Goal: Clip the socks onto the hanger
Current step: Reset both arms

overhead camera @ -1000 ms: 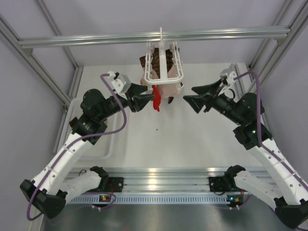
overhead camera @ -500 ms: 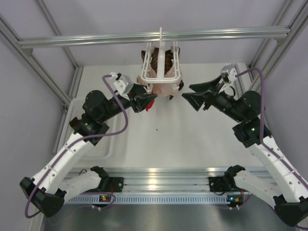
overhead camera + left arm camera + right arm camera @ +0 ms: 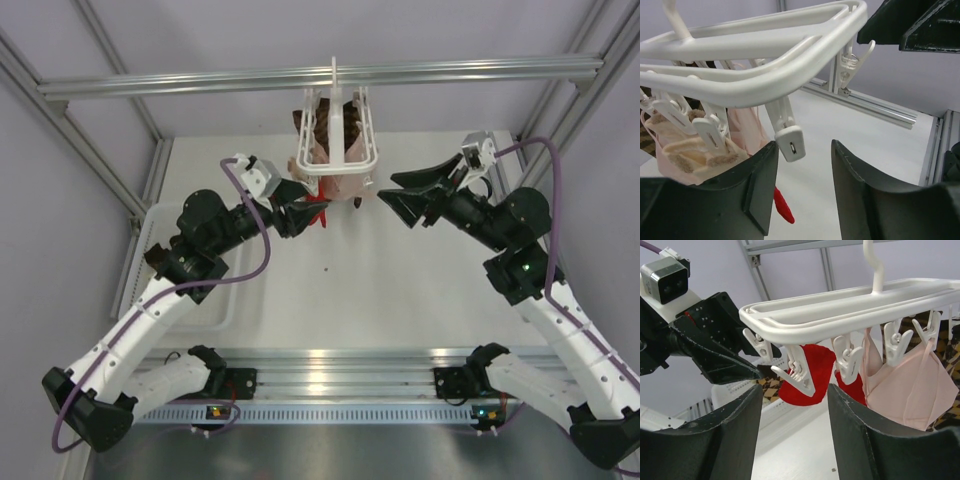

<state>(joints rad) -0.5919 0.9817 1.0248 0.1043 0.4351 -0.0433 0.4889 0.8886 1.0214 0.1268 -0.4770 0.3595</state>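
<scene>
The white hanger (image 3: 336, 166) hangs by its hook from the rail. A pale pink sock (image 3: 910, 385) and a brown striped sock (image 3: 322, 125) hang from its clips. A red sock (image 3: 318, 205) hangs under the hanger's near left corner, just past my left gripper (image 3: 300, 212). In the left wrist view only its tip (image 3: 783, 209) shows below the left finger, and its top is hidden. My left gripper (image 3: 804, 145) is open with a dangling clip (image 3: 790, 142) between the jaws. My right gripper (image 3: 795, 385) is open below another empty clip (image 3: 801, 376), with the red sock (image 3: 810, 372) behind it.
The aluminium rail (image 3: 320, 75) crosses the top. A white basket (image 3: 215, 300) sits at the table's left; a brown checked sock (image 3: 767, 386) lies in it. The right gripper (image 3: 395, 203) is to the right of the hanger, facing the left one.
My left gripper has barely moved, still under the hanger's corner. The hanger has swung a little. My right gripper has edged closer to the hanger.
</scene>
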